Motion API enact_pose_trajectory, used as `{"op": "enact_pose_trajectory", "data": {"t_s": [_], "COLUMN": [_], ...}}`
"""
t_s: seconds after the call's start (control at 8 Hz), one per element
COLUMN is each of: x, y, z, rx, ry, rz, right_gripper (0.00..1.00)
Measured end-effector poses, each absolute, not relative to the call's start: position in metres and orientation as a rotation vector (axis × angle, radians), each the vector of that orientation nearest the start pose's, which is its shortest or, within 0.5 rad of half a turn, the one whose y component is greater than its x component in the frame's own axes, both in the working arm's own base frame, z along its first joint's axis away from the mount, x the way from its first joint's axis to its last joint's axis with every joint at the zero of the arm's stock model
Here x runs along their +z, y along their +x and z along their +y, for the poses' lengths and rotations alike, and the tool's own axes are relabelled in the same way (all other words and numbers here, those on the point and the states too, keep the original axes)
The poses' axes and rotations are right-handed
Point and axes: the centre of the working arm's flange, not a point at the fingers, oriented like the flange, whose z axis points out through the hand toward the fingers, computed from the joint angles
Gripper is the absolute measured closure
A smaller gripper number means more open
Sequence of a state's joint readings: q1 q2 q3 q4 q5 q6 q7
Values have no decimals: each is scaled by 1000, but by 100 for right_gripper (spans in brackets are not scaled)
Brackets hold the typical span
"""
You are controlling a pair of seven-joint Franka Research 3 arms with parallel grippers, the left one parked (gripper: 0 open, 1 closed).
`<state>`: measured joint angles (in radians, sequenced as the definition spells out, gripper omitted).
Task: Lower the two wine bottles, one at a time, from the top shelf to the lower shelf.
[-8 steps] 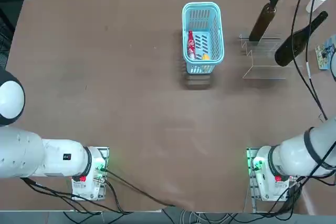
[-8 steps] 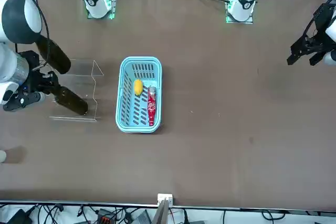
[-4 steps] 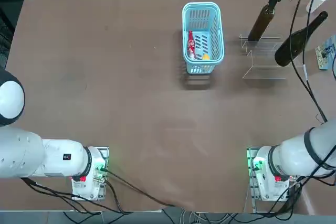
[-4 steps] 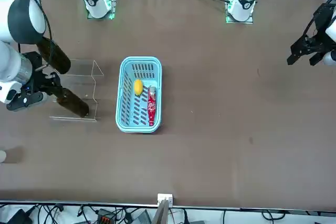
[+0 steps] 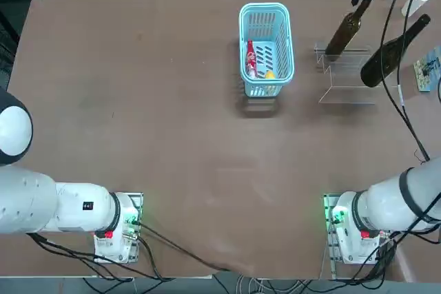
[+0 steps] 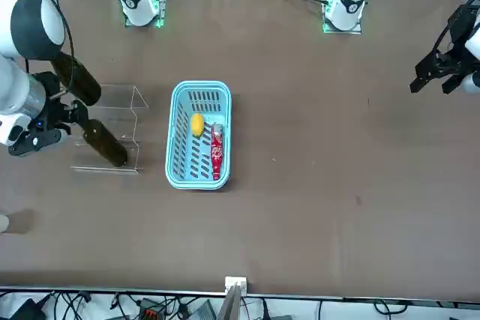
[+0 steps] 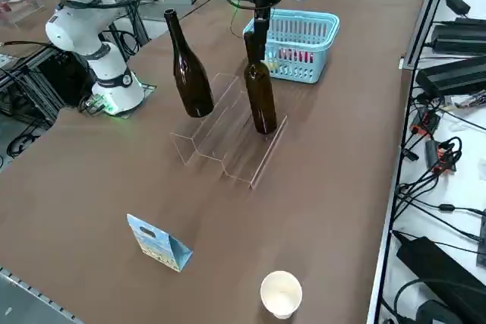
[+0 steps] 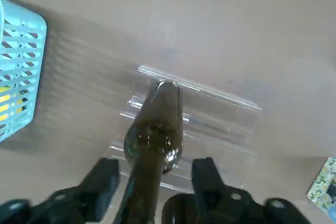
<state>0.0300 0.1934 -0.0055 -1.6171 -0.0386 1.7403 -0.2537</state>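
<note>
Since earlier, the right gripper's fingers (image 8: 203, 179) have parted, now spread around the slimmer brown bottle's (image 8: 152, 145) neck.

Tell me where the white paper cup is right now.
In the right side view, the white paper cup stands on the table near the bottom edge, right of the small blue carton and well below the clear stand.

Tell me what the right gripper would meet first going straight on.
Likely the slimmer bottle: its neck stands between the open fingers of the right gripper, shoulder ahead. The clear stand lies beyond; depth is hard to judge.
</note>
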Motion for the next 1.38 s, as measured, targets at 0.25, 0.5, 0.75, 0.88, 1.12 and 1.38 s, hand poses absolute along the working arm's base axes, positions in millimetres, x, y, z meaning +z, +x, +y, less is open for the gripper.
{"op": "enact_pose_trajectory", "data": {"t_s": [0.25,0.5,0.75,0.88,1.12,1.38], "x": [526,558,598,618,651,656], "y": [605,590,566,551,520,491], "z": [11,6,-5,-12,-35,-56], "rx": [110,123,138,139,117,120], "ry": [-3139,-3140,-3142,-3144,-3153,-3156], "rz": [-450,-434,-400,-378,-306,-233], "right_gripper": [0,0,0,0,0,0]}}
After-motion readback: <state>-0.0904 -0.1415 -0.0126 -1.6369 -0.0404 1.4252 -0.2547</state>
